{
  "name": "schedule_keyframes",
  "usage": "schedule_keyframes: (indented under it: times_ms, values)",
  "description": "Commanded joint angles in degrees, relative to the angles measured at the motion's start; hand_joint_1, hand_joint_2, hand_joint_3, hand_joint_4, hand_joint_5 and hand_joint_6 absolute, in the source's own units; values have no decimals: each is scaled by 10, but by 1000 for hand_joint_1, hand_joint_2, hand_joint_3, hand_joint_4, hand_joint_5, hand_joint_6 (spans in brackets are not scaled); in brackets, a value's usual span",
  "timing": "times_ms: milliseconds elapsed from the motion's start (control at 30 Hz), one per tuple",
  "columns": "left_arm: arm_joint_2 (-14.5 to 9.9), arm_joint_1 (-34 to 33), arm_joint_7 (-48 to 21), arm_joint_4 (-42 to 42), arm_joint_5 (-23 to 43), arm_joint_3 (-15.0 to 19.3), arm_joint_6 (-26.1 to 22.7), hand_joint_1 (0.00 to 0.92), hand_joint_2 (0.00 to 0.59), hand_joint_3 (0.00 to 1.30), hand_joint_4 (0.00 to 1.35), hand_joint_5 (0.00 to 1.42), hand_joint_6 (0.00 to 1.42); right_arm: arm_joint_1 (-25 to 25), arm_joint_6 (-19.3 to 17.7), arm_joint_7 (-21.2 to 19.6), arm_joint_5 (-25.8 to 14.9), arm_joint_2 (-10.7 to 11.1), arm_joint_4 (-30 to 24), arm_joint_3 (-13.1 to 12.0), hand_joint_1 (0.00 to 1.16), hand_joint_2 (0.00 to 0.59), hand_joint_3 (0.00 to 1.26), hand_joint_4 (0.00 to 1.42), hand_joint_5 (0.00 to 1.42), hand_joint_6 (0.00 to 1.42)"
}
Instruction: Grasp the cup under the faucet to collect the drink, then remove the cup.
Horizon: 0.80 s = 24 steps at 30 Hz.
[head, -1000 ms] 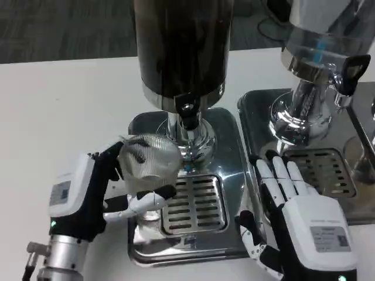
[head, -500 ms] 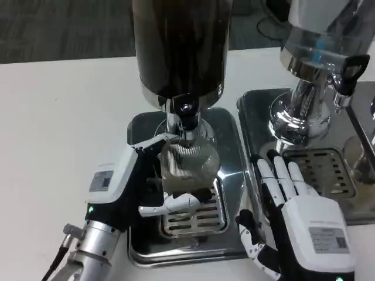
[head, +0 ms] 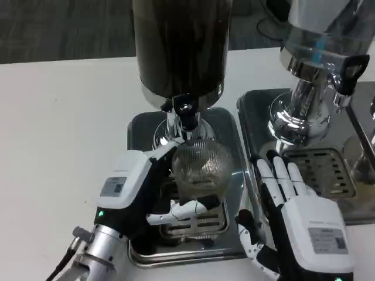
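Two hands: the left hand [head: 137, 190] is letting go of the cup [head: 198, 167]; the right hand [head: 296, 213] hovers over the right dispenser's drip tray.
Change: a second ago the left hand held the cup off to the left of the tray, mouth tipped toward the camera; half a second ago it was over the grate [head: 196, 216], near the faucet [head: 187, 117]; now it sits further right, directly below the faucet.
Cup: clear and ribbed, standing over the grate with its rim just under the black faucet; it looks empty, though the glass makes that hard to judge.
Left fingers: opening around the cup's left side, with one white finger crossing in front near its base.
Right fingers: spread and straight, pointing away from the robot, holding nothing, unchanged across the three moments.
Dispenser [head: 181, 47]: dark liquid fills its body above the faucet.
Meaning: the placing step looks finished; collecting the drink appears to be next, and the faucet lever has not yet been worked.
Risk: the cup must stay centred under the faucet, or the drink will land on the grate.
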<state>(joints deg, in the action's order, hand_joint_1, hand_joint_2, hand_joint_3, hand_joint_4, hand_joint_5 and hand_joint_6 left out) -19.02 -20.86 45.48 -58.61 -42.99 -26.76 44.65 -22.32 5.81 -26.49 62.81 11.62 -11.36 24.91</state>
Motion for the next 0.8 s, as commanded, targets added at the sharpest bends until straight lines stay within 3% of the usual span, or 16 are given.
schedule_keyframes:
  times_ms: [33,433,533,700,800]
  values:
    - [-16,19,16,13,8,15,-1,5,31,154,230,506,436,10,-9,-2,-11,5,9,1,528,491,70,0,28,234]
    - [-56,91,-6,123,38,72,0,0,0,127,202,466,372,6,1,27,-6,27,-17,-6,500,467,45,0,0,207]
    - [-82,130,-16,184,43,94,-6,0,6,112,191,423,330,6,15,39,16,36,-24,-6,485,457,36,0,0,173]
    - [-124,174,-22,258,1,110,-48,0,21,7,12,231,154,12,43,85,42,45,-30,-8,377,411,0,0,0,21]
    - [-142,195,-23,291,-18,112,-64,0,24,0,0,101,34,14,46,97,40,49,-35,-11,351,394,0,0,0,4]
